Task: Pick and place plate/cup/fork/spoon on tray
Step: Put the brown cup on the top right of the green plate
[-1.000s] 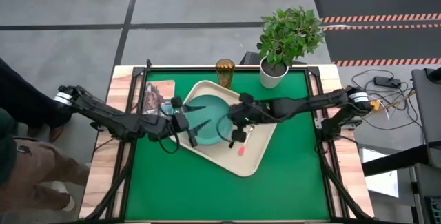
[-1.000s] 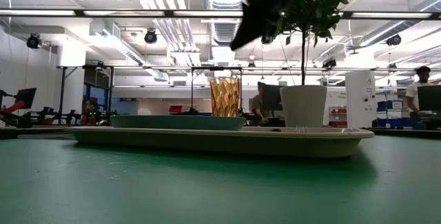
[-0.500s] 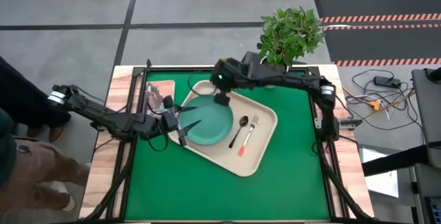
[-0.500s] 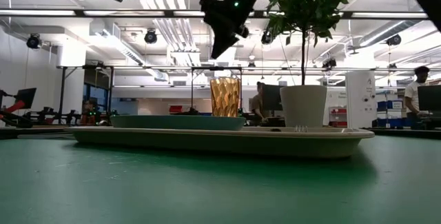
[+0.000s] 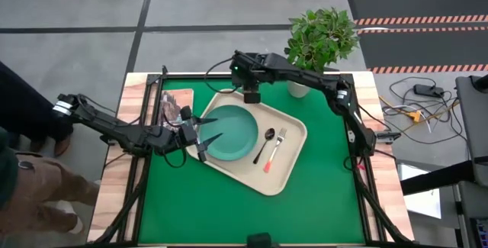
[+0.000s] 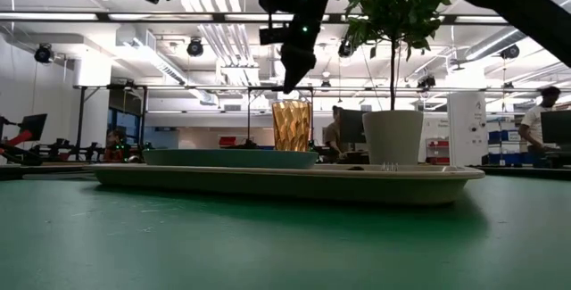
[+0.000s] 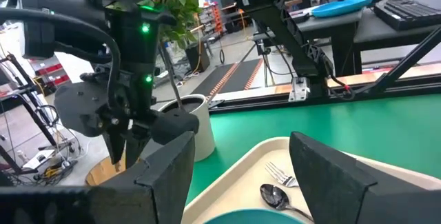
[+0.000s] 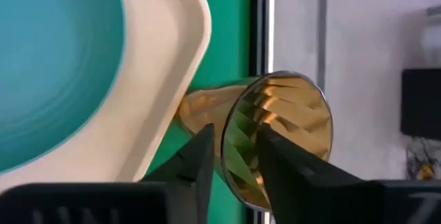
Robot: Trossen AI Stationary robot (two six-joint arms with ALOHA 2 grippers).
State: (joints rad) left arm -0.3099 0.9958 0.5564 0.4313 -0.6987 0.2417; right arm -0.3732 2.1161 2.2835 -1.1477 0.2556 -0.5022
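Note:
The cream tray lies mid-table. It holds the teal plate, the dark spoon and the red-handled fork. The amber cup stands upright on the table just beyond the tray's far edge. It also shows in the right wrist view. My right gripper is open and points down just above the cup. Its fingers stand either side of the cup's rim without touching. My left gripper is open and empty over the plate's left edge.
A plant in a white pot stands at the far edge, right of the cup. A picture-covered book lies at the table's far left. A person stands beyond the left edge. Bare green mat lies near the front edge.
My right gripper has gone from above the spoon and fork on the tray toward the far edge, to above the cup, and has turned to point down. My left gripper has drawn back a little toward the table's left edge.

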